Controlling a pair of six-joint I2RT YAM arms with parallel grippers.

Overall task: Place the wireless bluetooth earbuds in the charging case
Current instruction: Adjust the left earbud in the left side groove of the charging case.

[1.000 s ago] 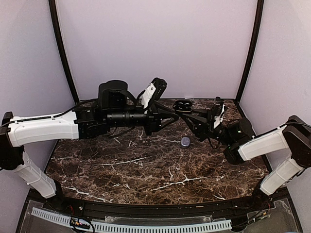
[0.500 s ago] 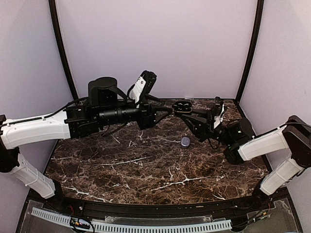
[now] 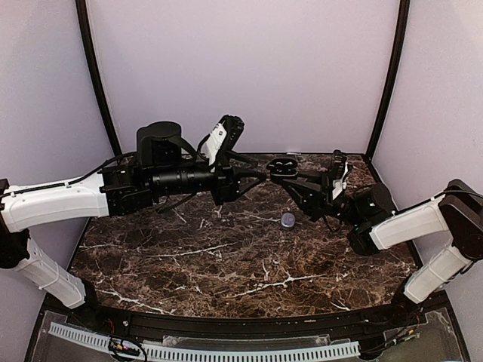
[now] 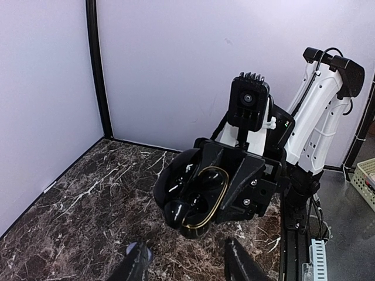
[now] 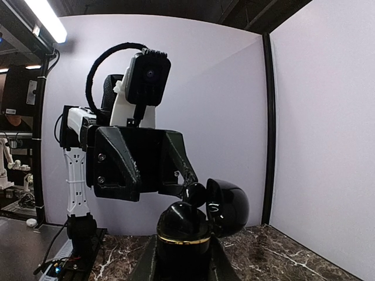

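Your right claw [image 3: 293,176] pinches the open charging case [image 3: 283,164]; your left claw [image 4: 187,260], spread, hangs beside it, a pale round object below it.

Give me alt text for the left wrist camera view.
The right gripper holds an open black charging case with a gold rim up toward the camera, above a dark marble table. The left gripper sits open and empty at the bottom edge, a small pale purple round object showing beside one finger.
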